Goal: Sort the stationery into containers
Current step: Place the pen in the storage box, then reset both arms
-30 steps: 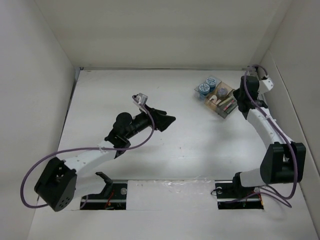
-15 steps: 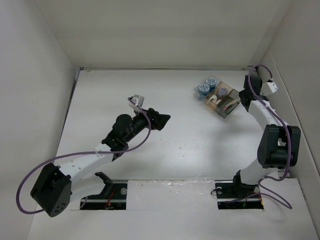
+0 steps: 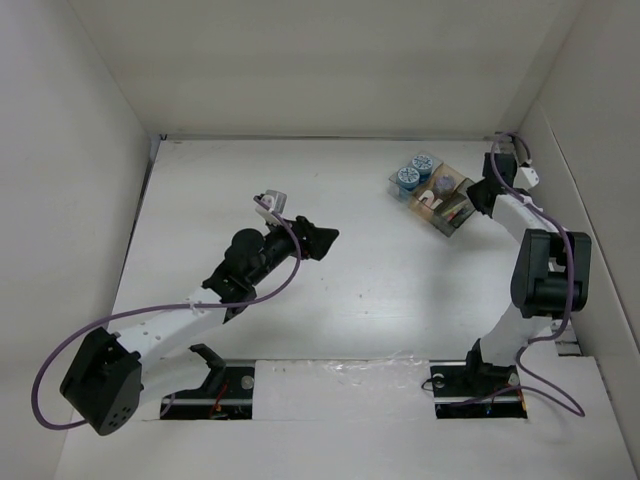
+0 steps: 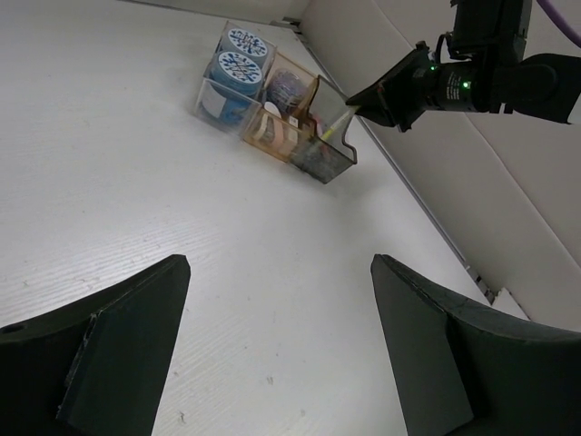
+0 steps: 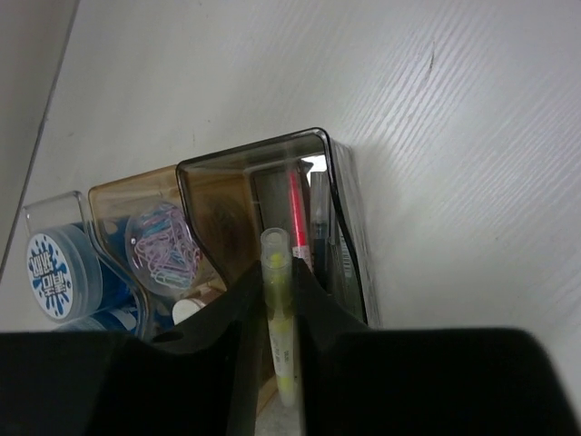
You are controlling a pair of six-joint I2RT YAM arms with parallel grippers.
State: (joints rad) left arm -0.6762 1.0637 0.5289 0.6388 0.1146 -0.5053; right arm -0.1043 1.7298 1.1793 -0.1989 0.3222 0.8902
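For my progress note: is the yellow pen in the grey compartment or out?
Not dropped in: the right pincer grips the yellow pen, its tip at the grey compartment's mouth. How deep, cannot tell.

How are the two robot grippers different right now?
The left gripper is wide open; the right gripper is shut. The left gripper holds nothing, while the right gripper pinches a yellow pen. The left gripper hangs over the middle of the table; the right gripper is at the grey compartment of the tray. Both are black.
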